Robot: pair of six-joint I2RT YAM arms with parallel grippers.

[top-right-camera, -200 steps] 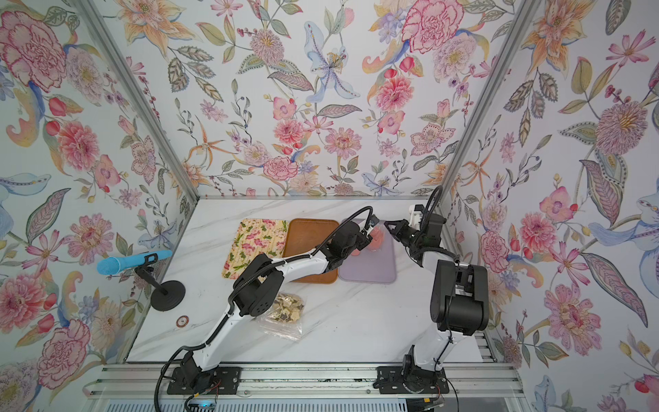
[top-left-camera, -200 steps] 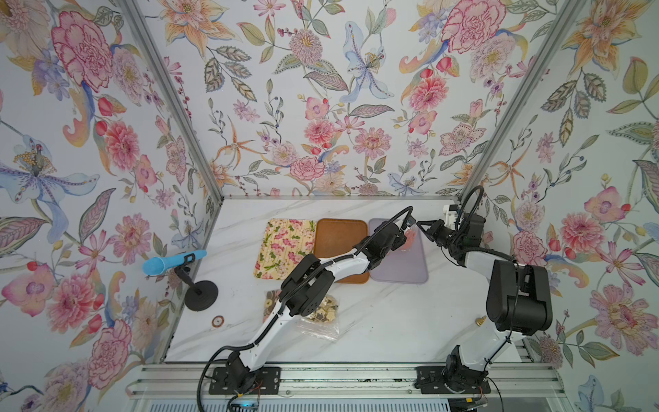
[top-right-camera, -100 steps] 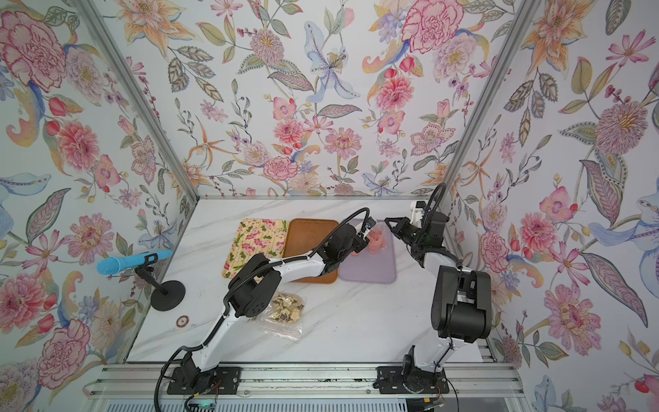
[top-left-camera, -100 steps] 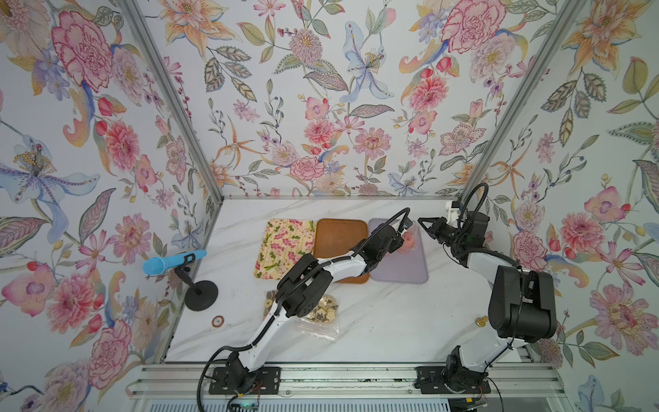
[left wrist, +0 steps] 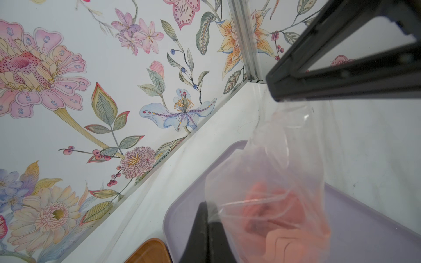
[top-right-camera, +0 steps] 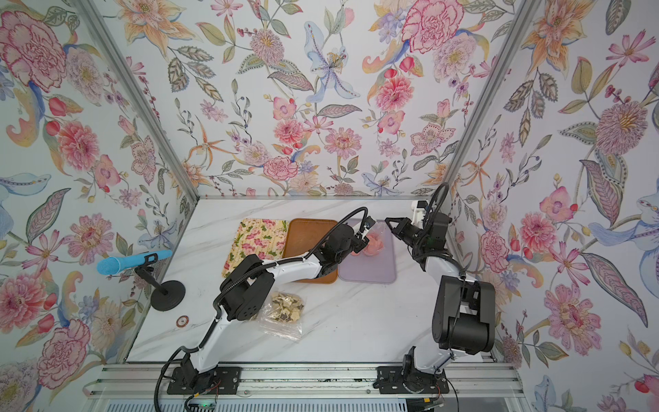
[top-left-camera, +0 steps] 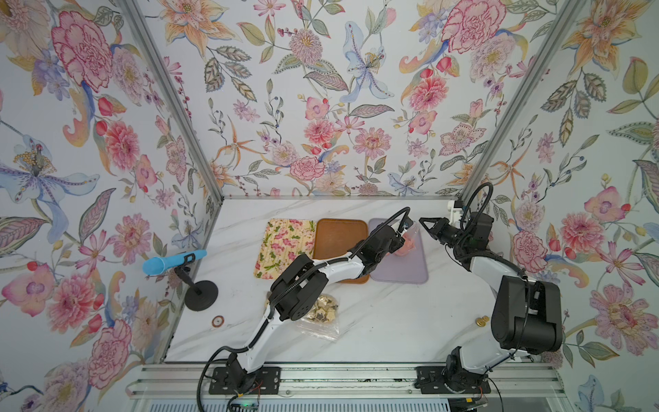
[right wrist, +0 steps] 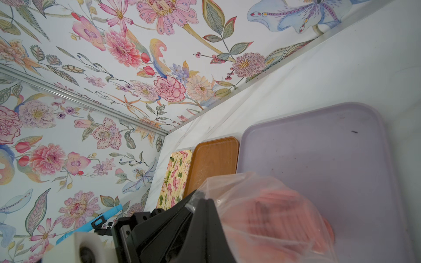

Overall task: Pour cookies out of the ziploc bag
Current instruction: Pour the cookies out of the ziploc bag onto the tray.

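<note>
The cookies (top-left-camera: 404, 248), flat pink rounds, are bunched in the lower part of a clear ziploc bag (left wrist: 284, 148). The bag hangs over the lavender tray (top-left-camera: 410, 274) near the far right of the white marble surface (top-left-camera: 392, 321). Through the plastic they look blurred in both wrist views. Whether the bag's bottom rests on the tray or hangs just above it cannot be told.

The left hand (top-left-camera: 399, 238) is closed on the bag's top edge, above the cookies, its fingers (left wrist: 202, 230) pinching the film. The right hand (top-left-camera: 422, 221) is closed too. In the left wrist view its tips clamp the bag's upper corner, and the plastic drapes down from them.

Just left of the lavender tray lies a brown tray (top-left-camera: 338, 235), and beside that a floral tray (top-left-camera: 285, 242), all three in a row. The left arm reaches across the brown tray's near right corner.

Nearer the front, partly under the left arm's elbow, a second clear bag (top-left-camera: 322, 314) with cream and dark-brown biscuits lies flat. By the left wall a blue microphone (top-left-camera: 174, 260) sits on a black stand (top-left-camera: 201, 299).
</note>
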